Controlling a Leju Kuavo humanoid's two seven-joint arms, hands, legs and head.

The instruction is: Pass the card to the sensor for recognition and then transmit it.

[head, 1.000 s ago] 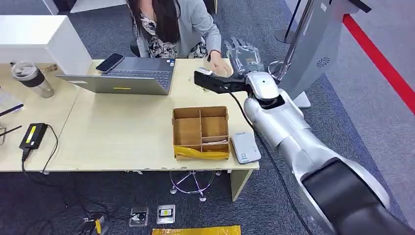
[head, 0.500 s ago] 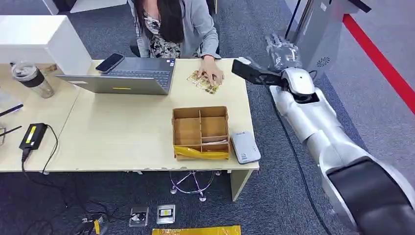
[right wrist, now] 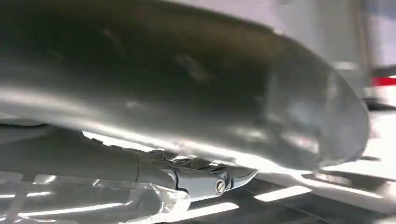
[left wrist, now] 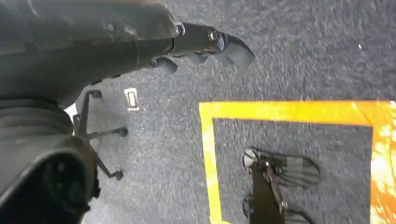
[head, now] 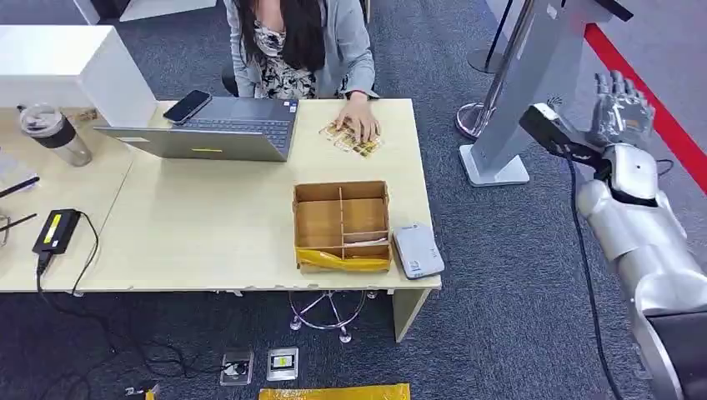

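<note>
Laptop (head: 218, 127) stood at the desk's (head: 208, 225) far left; we noted a person's hand (head: 360, 125) pressing the card (head: 350, 139); nearer us sat the divided box (head: 342, 225), the sensor (head: 418, 251) touching it; right hand (head: 621, 108) was raised off-desk, fingers spread, holding nothing; left hand was open above the floor, holding nothing.

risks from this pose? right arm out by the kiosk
1. The right hand, fingers spread and raised, sits close to the slanted grey kiosk post; a careless move may clip it.
2. The black cable hanging along the right arm could snag on the kiosk base.
3. The person's hand rests on the card on the desk; any reach back there risks contact.
</note>
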